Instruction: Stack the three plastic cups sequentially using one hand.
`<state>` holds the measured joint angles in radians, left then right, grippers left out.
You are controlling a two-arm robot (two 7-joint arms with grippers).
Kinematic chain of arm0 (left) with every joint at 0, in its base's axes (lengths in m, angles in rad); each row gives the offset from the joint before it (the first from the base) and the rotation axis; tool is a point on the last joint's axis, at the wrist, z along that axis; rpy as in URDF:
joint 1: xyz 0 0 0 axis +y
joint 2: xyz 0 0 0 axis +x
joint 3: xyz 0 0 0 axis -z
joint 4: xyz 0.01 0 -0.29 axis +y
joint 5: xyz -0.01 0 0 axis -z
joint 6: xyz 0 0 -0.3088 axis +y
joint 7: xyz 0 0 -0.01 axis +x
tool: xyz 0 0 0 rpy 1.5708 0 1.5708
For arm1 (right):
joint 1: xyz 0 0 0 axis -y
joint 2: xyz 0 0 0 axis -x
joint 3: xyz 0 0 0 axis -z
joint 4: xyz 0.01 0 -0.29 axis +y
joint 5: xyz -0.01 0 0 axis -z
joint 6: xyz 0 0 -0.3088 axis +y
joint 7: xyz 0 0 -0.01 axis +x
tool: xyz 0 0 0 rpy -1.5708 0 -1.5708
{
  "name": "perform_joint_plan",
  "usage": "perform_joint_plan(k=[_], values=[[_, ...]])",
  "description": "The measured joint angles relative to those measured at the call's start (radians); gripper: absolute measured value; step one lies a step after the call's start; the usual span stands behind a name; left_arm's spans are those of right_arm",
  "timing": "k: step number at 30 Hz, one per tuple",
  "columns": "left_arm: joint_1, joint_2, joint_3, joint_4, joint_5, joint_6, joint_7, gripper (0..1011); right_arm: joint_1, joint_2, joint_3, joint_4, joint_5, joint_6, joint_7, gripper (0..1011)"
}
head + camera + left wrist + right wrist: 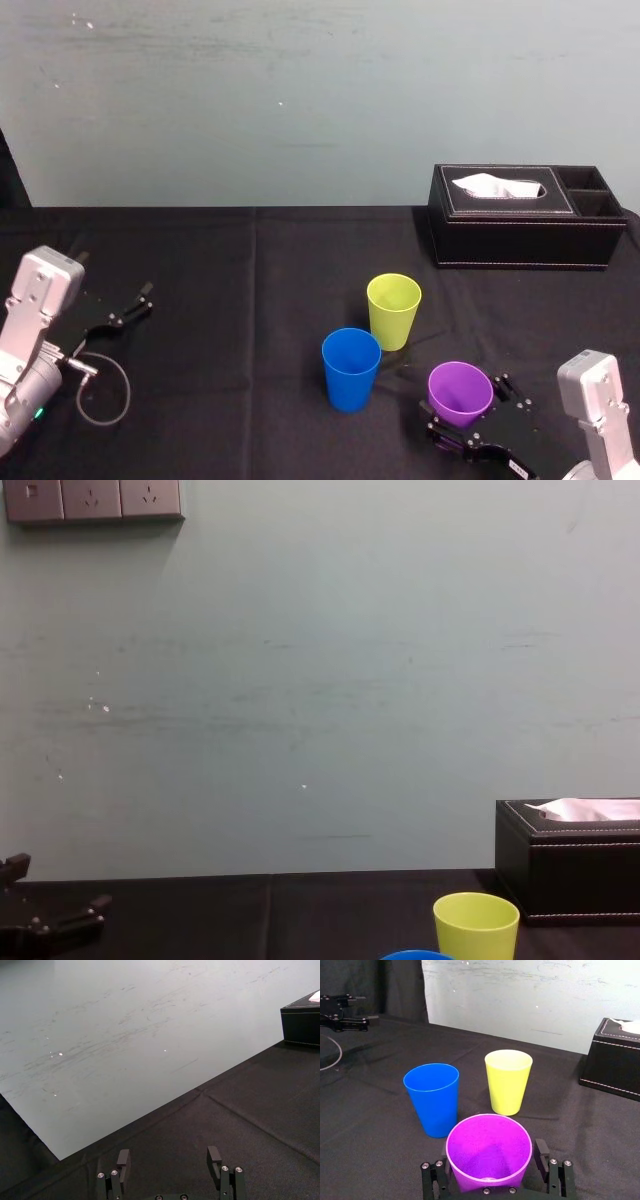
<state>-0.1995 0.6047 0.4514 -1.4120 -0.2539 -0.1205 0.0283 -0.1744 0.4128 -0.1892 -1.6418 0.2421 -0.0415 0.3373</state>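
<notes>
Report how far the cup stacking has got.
Done: nothing stacked; the blue cup, yellow-green cup and purple cup stand apart. In hand: the right gripper straddles the purple cup, jaws open. Remaining: grip it, then nest all three. The left gripper sits parked at far left, open.

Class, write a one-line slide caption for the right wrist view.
Open right gripper brackets the upright purple cup; blue cup and yellow-green cup stand beyond.
</notes>
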Motion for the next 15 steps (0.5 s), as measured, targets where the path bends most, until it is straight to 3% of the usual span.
perform_joint_plan(k=[10,15], values=[[0.000,0.000,0.000,0.000,0.000,0.000,0.000,1000,0.000,0.000,0.001,0.000,0.000,0.000,0.000,1003],[0.000,0.000,0.000,0.000,0.000,0.000,0.000,1000,-0.001,0.001,0.001,0.000,0.000,0.000,0.000,915]])
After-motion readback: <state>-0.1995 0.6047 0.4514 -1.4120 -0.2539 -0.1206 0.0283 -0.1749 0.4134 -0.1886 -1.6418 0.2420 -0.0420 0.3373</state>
